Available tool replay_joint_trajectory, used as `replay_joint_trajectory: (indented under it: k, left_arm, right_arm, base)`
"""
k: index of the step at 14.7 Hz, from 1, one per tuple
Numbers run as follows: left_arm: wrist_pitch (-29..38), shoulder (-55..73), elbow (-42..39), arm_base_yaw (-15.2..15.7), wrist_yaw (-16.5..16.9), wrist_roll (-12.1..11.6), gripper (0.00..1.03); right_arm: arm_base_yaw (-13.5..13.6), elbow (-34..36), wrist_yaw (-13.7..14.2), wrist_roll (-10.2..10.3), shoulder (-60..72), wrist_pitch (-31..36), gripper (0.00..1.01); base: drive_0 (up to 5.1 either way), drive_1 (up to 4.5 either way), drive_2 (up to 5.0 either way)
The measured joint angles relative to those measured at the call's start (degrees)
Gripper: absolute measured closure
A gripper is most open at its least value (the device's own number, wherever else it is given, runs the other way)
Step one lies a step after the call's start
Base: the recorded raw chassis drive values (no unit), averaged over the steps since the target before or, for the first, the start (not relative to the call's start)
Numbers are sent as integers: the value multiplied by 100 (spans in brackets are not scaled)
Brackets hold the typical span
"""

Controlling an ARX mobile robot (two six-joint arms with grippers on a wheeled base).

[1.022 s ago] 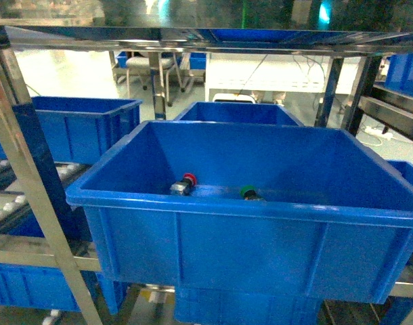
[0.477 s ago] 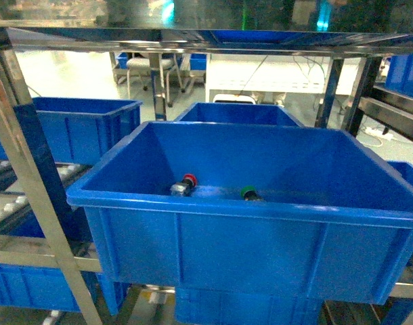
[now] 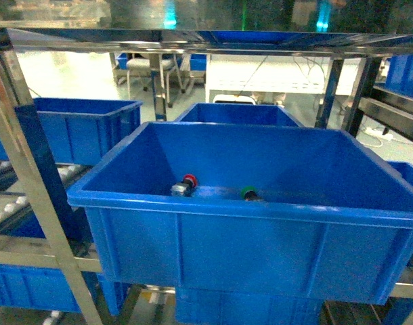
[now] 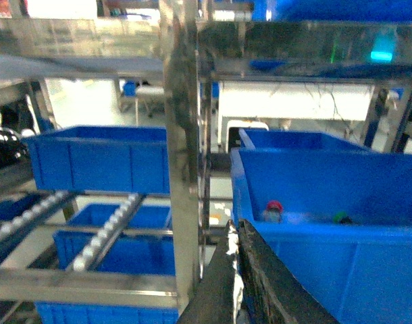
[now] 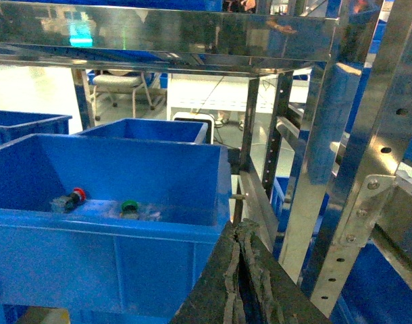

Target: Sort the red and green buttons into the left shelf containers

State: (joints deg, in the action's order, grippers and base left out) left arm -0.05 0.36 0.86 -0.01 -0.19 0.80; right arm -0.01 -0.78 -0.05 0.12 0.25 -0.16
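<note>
Blue plastic, thick-rimmed and ribbed, forms the big bin point(image 3: 247, 223), and on its floor toward the far wall lie the red button point(image 3: 185, 184) and, to its right and apart, the green button point(image 3: 249, 194). Outside the bin's left corner the left gripper point(image 4: 236, 233) has its dark fingers pressed together; off its right corner the right gripper point(image 5: 242, 233) looks closed too, though blurred. Left of the bin, past a steel post point(image 3: 30, 183), stands another bin point(image 3: 78, 128).

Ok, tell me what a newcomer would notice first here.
First the big blue bin filling the middle of the head view, on a steel rack. Next the two spots of colour on its floor: a red button left of a green button, apart. Both arms are outside the bin: the left gripper and right gripper look shut, holding nothing.
</note>
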Motion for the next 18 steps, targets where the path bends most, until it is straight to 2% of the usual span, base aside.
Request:
replay_joint_trajectory:
  k: [5, 6, 12, 13, 14, 18]
  left_arm:
    - [-15, 0, -2, 0, 17, 0, 101]
    - [-17, 0, -2, 0, 17, 2, 98]
    - [-17, 0, -2, 0, 17, 2, 23]
    - [-17, 0, -2, 0, 17, 2, 10]
    - [-17, 0, -2, 0, 17, -4, 3]
    - [-17, 0, -2, 0, 17, -2, 5]
  right_arm:
    - [0, 0, 0, -2, 0, -9, 99]
    - [0, 0, 0, -2, 0, -9, 88]
    - [0, 0, 0, 0, 0, -9, 11]
    - [0, 0, 0, 0, 0, -9, 1]
    - [0, 0, 0, 0, 0, -7, 4]
    - [0, 0, 0, 0, 0, -9, 3]
  base:
    - [0, 0, 0]
    - [0, 0, 0]
    - [0, 0, 0]
    - [0, 0, 0]
    - [0, 0, 0]
    - [0, 0, 0]
